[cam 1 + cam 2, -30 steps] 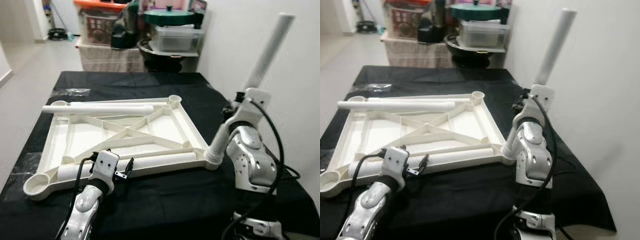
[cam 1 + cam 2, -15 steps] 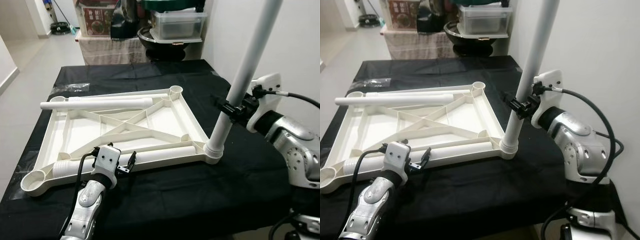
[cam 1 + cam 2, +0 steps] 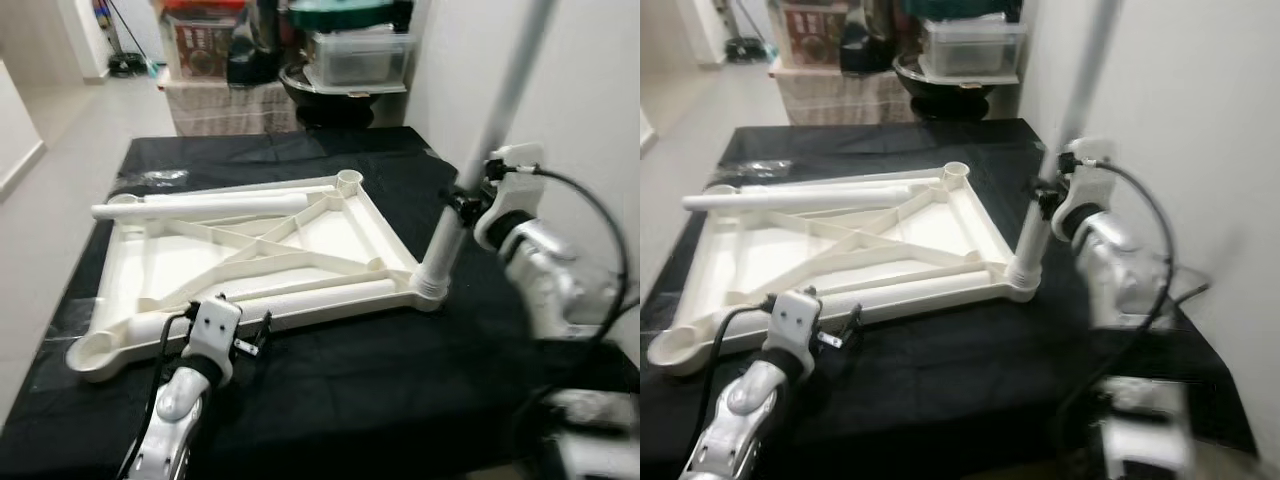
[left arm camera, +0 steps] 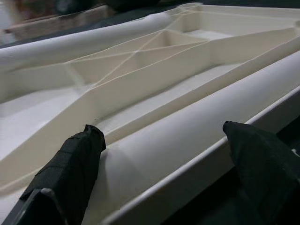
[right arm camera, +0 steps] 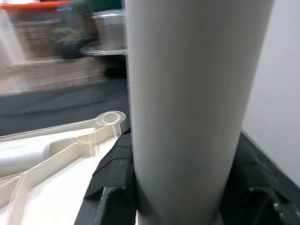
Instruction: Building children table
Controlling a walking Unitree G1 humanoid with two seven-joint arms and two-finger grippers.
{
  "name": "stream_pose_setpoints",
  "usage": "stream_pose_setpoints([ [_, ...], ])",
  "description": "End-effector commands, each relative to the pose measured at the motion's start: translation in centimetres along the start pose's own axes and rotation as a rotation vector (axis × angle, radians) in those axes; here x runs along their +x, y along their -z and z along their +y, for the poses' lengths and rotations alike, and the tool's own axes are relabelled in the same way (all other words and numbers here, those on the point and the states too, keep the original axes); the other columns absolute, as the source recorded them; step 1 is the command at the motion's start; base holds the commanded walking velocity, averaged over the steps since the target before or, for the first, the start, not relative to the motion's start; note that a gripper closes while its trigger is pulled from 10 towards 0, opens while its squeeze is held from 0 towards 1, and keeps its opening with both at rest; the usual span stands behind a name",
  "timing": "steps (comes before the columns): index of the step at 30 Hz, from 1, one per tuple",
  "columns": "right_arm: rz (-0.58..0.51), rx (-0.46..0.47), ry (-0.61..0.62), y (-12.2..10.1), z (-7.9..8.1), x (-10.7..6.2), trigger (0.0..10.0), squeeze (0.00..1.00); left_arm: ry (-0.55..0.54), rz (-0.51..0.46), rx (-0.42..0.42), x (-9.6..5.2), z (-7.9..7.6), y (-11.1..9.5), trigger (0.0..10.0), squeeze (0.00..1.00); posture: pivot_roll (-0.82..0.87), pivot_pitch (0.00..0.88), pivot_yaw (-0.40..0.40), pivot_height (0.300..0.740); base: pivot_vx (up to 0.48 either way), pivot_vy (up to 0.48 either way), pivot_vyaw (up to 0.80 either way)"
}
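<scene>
Black cloth covers the work table (image 3: 330, 400), and your upside-down cream tabletop (image 3: 180, 262) lies flat on it with the ribbed underside facing up. It's molded plastic, so I'd guess light and stiff, but smooth enough to skate on that cloth if you shove it sideways.

One leg (image 3: 470, 185) stands upright in the corner socket (image 3: 430, 290) nearest your right arm. Your right gripper (image 3: 466, 200) is clamped around it partway up, and the wrist view has the tube wedged between both black fingers (image 5: 112, 187). A grip that low seems sensible to me: closer to the socket means less wobble, and the round tube looks slick, so push straight down, not at an angle.

Three more legs lie across the tabletop, two along the far edge (image 3: 200, 207), one in the near channel (image 3: 300, 297). Your left gripper (image 3: 255, 340) sits at that near edge with its fingers (image 4: 70, 164) spread wide on either side of the near leg, holding nothing. Grab that one around mid-length so it balances.

Boxes and tubs (image 3: 350, 55) are stacked on a shelf behind the table.
</scene>
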State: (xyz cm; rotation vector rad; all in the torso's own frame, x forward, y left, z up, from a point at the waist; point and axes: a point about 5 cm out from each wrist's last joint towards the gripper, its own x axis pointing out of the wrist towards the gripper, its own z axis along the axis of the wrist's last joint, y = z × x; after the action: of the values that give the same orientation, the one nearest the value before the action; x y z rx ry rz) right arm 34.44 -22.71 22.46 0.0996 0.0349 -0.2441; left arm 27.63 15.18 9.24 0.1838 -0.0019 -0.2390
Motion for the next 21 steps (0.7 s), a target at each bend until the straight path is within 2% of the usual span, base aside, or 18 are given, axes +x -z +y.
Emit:
stream_pose_setpoints([
  [1, 0.193, 0.016, 0.122, 4.7, -0.6, -1.9, 0.0, 0.00, 0.007, 0.028, 0.008, -0.1, 0.1, 0.4, 10.0, 0.00, 0.01, 0.000, -0.058, 0.740, 0.000, 0.000, 0.00],
  [3, 0.193, 0.016, 0.122, 4.7, -0.6, -1.9, 0.0, 0.00, 0.007, 0.028, 0.008, -0.1, 0.1, 0.4, 10.0, 0.00, 0.01, 0.000, -0.058, 0.740, 0.000, 0.000, 0.00],
  [4, 0.214, 0.006, 0.066, 5.6, 1.0, -3.1, 10.0, 0.00, 0.009, 0.029, 0.010, -0.1, 0.1, 0.4, 10.0, 0.00, 0.00, 0.000, -0.053, 0.740, 0.000, 0.000, 0.00],
  [6, 0.201, -0.009, -0.053, 5.9, 3.0, -4.5, 10.0, 0.00, 0.013, 0.031, 0.012, -0.1, 0.1, 0.5, 10.0, 0.00, 0.00, 0.000, -0.050, 0.740, 0.000, 0.000, 0.00],
  [10, 0.139, -0.019, -0.146, 4.7, 3.3, -4.3, 10.0, 0.00, 0.015, 0.032, 0.010, 0.0, 0.0, 0.5, 10.0, 0.00, -0.01, 0.000, -0.048, 0.740, 0.000, 0.000, 0.00],
  [12, 0.139, -0.019, -0.146, 4.7, 3.3, -4.3, 10.0, 0.00, 0.015, 0.032, 0.010, 0.0, 0.0, 0.5, 10.0, 0.00, -0.01, 0.000, -0.048, 0.740, 0.000, 0.000, 0.00],
  [13, 0.086, -0.021, -0.149, 3.8, 2.9, -3.8, 10.0, 1.00, 0.016, 0.032, 0.008, 0.1, 0.0, 0.5, 10.0, 0.00, -0.01, 0.000, -0.050, 0.740, 0.000, 0.000, 0.00],
  [14, 0.043, -0.035, -0.182, 2.3, 2.3, -2.8, 10.0, 1.00, 0.017, 0.031, 0.006, 0.1, -0.2, 0.6, 10.0, 0.00, -0.02, 0.000, -0.054, 0.740, 0.000, 0.000, 0.00],
  [16, 0.043, -0.035, -0.182, 2.3, 2.3, -2.8, 10.0, 1.00, 0.017, 0.031, 0.006, 0.1, -0.2, 0.6, 10.0, 0.00, -0.02, 0.000, -0.054, 0.740, 0.000, 0.000, 0.00],
  [17, 0.021, -0.026, -0.251, 0.7, 2.2, -2.1, 10.0, 1.00, 0.017, 0.030, 0.003, 0.2, -0.2, 0.5, 10.0, 0.00, -0.02, 0.000, -0.056, 0.740, 0.000, 0.000, 0.00],
  [18, -0.002, -0.012, -0.390, -1.0, 2.3, -1.7, 10.0, 0.00, 0.016, 0.030, 0.001, 0.2, -0.3, 0.6, 10.0, 0.00, -0.02, 0.000, -0.057, 0.740, 0.000, 0.000, 0.00],
  [19, -0.002, -0.012, -0.390, -1.0, 2.3, -1.7, 10.0, 0.00, 0.016, 0.030, 0.001, 0.2, -0.3, 0.6, 10.0, 0.00, -0.02, 0.000, -0.057, 0.740, 0.000, 0.000, 0.00],
  [21, -0.062, -0.046, -0.683, -3.2, 2.5, -2.3, 10.0, 0.00, 0.013, 0.030, -0.002, 0.2, -0.3, 0.6, 10.0, 0.00, -0.01, 0.000, -0.058, 0.740, 0.000, 0.000, 0.00],
])
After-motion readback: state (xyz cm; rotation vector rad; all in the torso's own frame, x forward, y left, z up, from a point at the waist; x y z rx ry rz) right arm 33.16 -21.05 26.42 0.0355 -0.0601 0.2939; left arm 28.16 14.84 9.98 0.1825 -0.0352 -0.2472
